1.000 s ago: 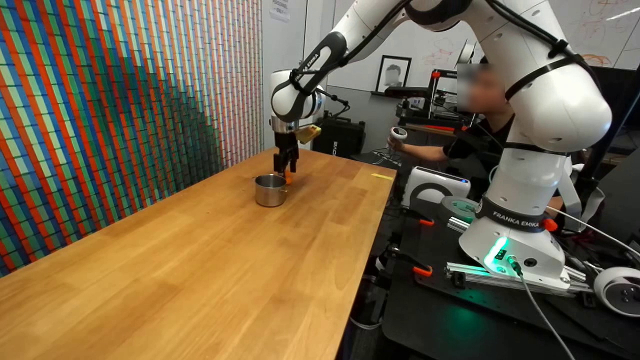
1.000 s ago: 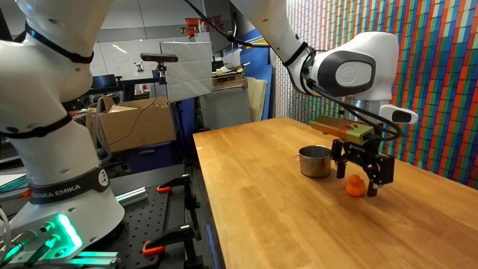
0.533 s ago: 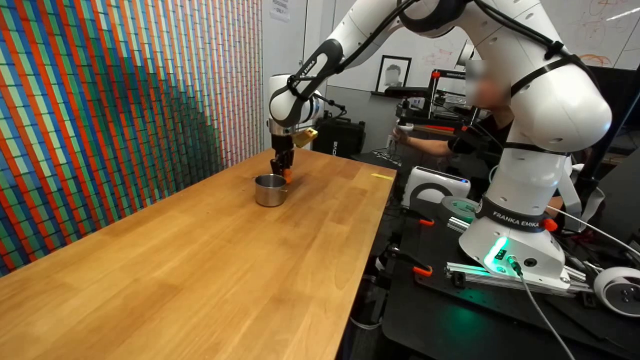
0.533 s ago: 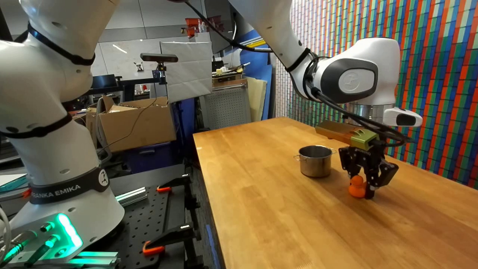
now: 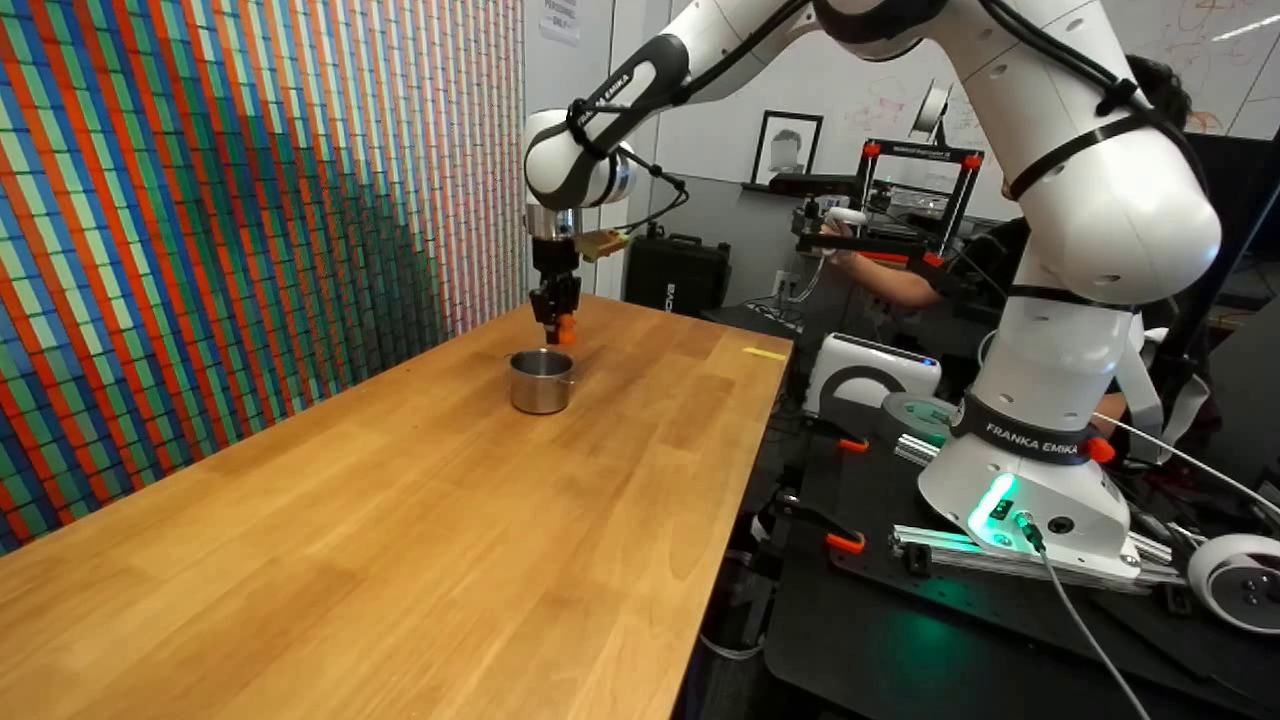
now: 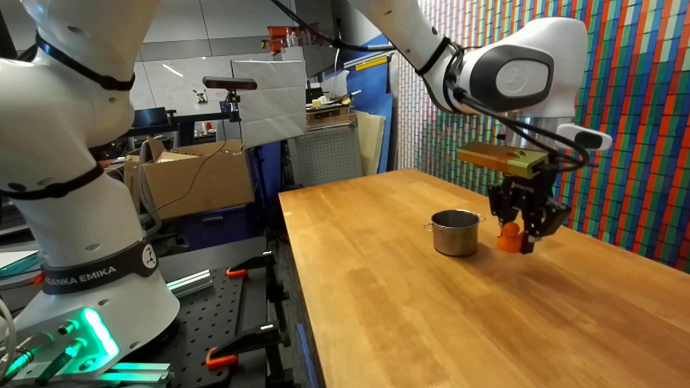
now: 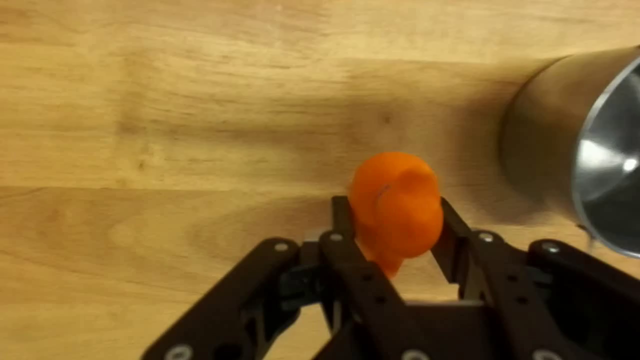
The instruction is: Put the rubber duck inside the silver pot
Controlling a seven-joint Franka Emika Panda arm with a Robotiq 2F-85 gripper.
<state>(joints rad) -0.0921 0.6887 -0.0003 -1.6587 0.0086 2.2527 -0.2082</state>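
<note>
A long, light-brown wooden counter (image 6: 372, 302) lay below your black two-fingered gripper (image 7: 397, 220), which was closed partway. On that counter the short, round, silver metal pot (image 6: 455, 234) stood upright, near your load: the small orange rubber duck (image 6: 509, 238), clamped in the gripper, above the counter and outside the pot.

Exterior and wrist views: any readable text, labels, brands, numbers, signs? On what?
"FRANKA EMIKA": base collar
"FRANKA EMIKA", first word partly covered: forearm panel
Too blurred to read, cropped at top: paper sign
Too small or blurred: lettering on gripper, 3D printer, whiteboard
Wrist view: none
</note>
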